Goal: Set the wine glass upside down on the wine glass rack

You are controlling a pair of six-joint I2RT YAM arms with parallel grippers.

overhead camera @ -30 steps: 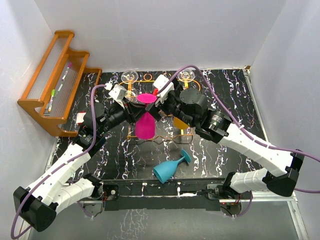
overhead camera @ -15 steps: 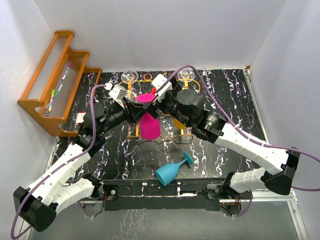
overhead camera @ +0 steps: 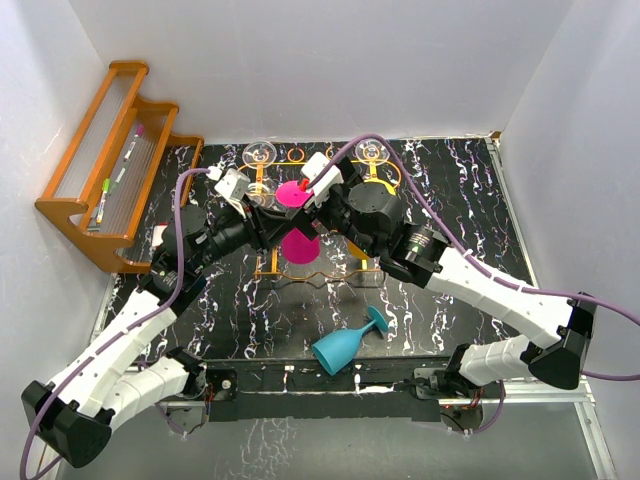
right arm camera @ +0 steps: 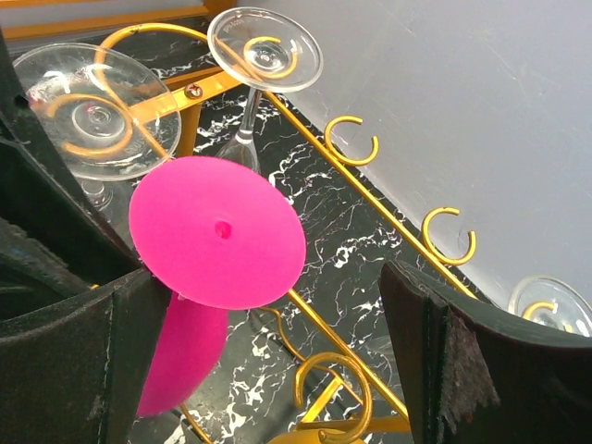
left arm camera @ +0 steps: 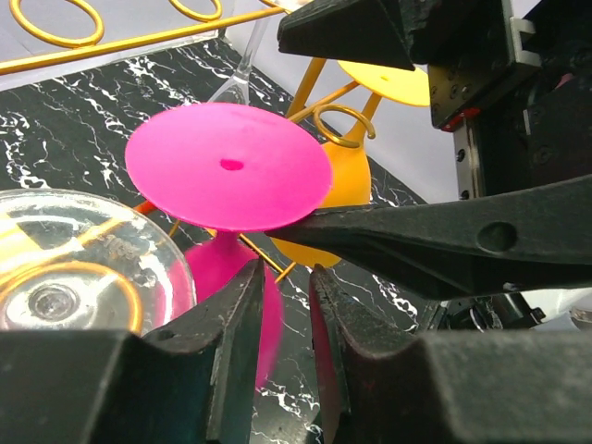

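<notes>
At the surface's (overhead camera: 470, 190) twelve o'clock, the pink wine glass (overhead camera: 293, 193) sits foot-up in the wine glass rack (right arm camera: 208, 85), seemingly seated. The left pincer (left arm camera: 282, 287) brackets its stem narrowly, though whether it grips cannot be told. The right pincer (right arm camera: 264, 277) gapes wide around the foot, apparently guarding against a tilt.

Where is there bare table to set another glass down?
Bare table right of the rack, toward the back corner, and between left arm and teal glass. Crowded at the rack: left arm, right arm, pink glass.
</notes>
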